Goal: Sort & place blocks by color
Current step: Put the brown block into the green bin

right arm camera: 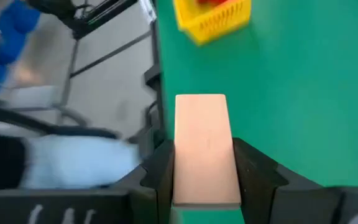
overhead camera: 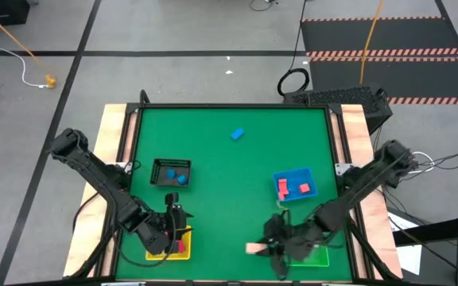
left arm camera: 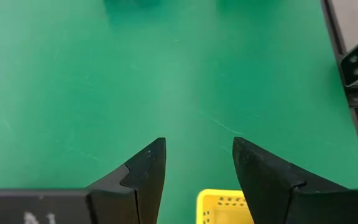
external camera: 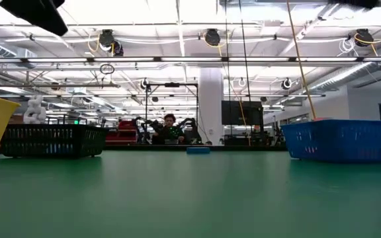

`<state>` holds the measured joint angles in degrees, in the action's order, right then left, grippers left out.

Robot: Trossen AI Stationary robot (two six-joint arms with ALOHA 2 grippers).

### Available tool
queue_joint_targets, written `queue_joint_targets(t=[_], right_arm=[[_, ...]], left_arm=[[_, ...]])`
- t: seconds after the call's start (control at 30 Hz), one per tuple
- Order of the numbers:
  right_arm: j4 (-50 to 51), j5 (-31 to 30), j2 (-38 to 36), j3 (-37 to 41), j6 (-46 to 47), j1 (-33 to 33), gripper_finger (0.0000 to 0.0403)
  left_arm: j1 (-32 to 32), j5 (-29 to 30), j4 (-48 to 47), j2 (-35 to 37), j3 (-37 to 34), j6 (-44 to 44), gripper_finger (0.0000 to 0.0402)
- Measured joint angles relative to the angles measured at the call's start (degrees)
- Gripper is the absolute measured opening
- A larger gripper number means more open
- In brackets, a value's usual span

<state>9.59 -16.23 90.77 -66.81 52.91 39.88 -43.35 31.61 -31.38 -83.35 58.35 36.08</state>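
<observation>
My right gripper (right arm camera: 205, 180) is clamped on a cream bar (right arm camera: 205, 146) near the table's front edge, beside the green tray (overhead camera: 318, 257). I'd move it over the green tray and let go. My left gripper (left arm camera: 197, 171) hangs open above the yellow tray (left arm camera: 224, 207).

From above, you had the green table (overhead camera: 229, 159) with four trays on it. The black tray (overhead camera: 171, 171) sat left of centre with blue blocks (overhead camera: 176, 176) inside; the blue tray (overhead camera: 294, 185) sat right of centre holding a few red blocks (overhead camera: 293, 188). One blue block (overhead camera: 237, 134) lay alone on the mat, well apart from both trays. Your left tool (overhead camera: 174, 221) hung over the yellow tray (overhead camera: 168, 245) at the near left edge, where a red block (overhead camera: 180, 247) showed. Your right tool (overhead camera: 270, 242) was just beside the green tray (overhead camera: 316, 256) at the near right, clamped on a cream bar (overhead camera: 254, 249) that stuck out toward the left.
</observation>
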Motion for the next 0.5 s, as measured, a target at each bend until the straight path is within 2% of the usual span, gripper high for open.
queue_joint_targets(t=[0.1, 0.27, 0.4, 0.5], right_arm=[[4.9, 3.1, -4.3, 0.0, 8.4, 2.0, 0.0115], [8.3, 3.4, -8.6, 0.0, 17.8, 6.0, 0.0119], [13.9, 4.5, -9.4, 0.0, 26.4, 8.9, 0.0118], [21.7, 6.4, -9.1, 0.0, 34.4, 10.5, 0.0118]], left_arm=[[1.3, 0.0, 0.0, 0.0, 0.0, -1.4, 0.0189], [4.0, 0.0, 0.1, 0.0, 0.0, -3.8, 0.0189], [6.1, 0.0, 0.1, 0.0, 0.0, -4.7, 0.0189], [7.4, 0.0, 0.0, 0.0, 0.0, -6.1, 0.0189]])
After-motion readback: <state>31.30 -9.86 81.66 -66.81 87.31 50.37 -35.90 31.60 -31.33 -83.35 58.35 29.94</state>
